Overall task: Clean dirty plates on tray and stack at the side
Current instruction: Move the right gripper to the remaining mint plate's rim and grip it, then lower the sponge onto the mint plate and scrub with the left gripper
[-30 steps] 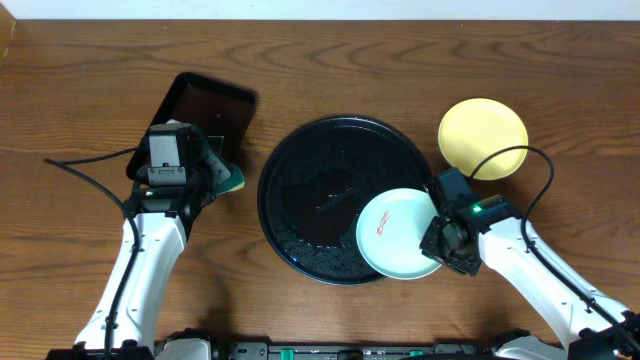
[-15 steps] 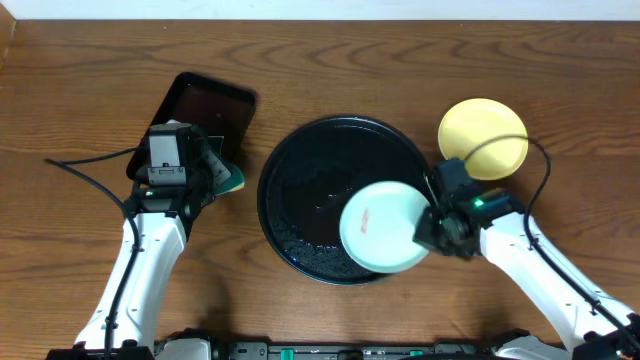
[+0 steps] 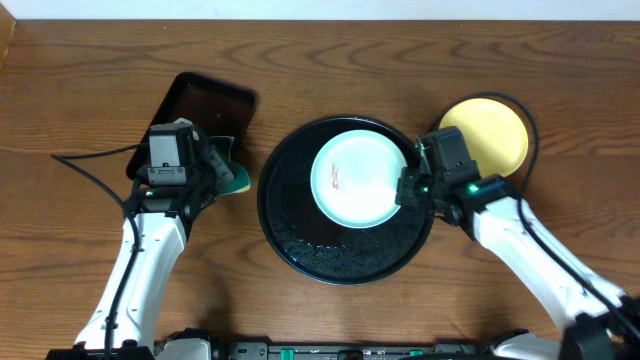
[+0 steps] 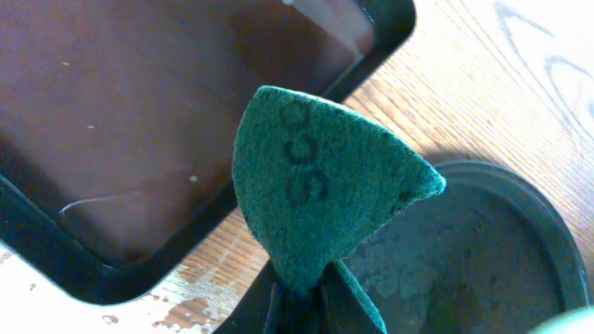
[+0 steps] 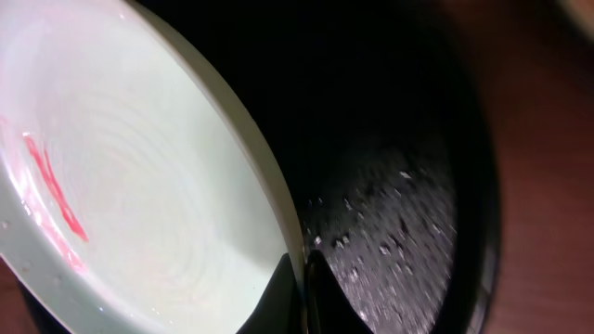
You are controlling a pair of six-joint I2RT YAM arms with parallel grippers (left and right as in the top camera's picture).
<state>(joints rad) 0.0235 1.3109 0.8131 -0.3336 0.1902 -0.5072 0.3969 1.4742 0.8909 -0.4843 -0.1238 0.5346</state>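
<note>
A pale mint-white plate (image 3: 358,180) with a red smear is held over the upper middle of the round black tray (image 3: 300,235). My right gripper (image 3: 408,186) is shut on its right rim; the right wrist view shows the plate (image 5: 139,186) clamped at my fingertips (image 5: 302,288) above the wet tray (image 5: 408,213). A pale yellow plate (image 3: 495,135) lies on the table right of the tray. My left gripper (image 3: 222,172) is shut on a green scouring pad (image 4: 320,186), left of the tray (image 4: 483,250). A third plate is not in view.
A smaller rectangular dark tray (image 3: 205,110) lies at the back left, under my left wrist; it fills the upper left of the left wrist view (image 4: 139,111). Black cables trail from both arms over the wooden table (image 3: 330,70).
My right gripper has carried the mint plate from the tray's lower right rim up and left, over the tray's upper middle. The left arm has barely shifted.
</note>
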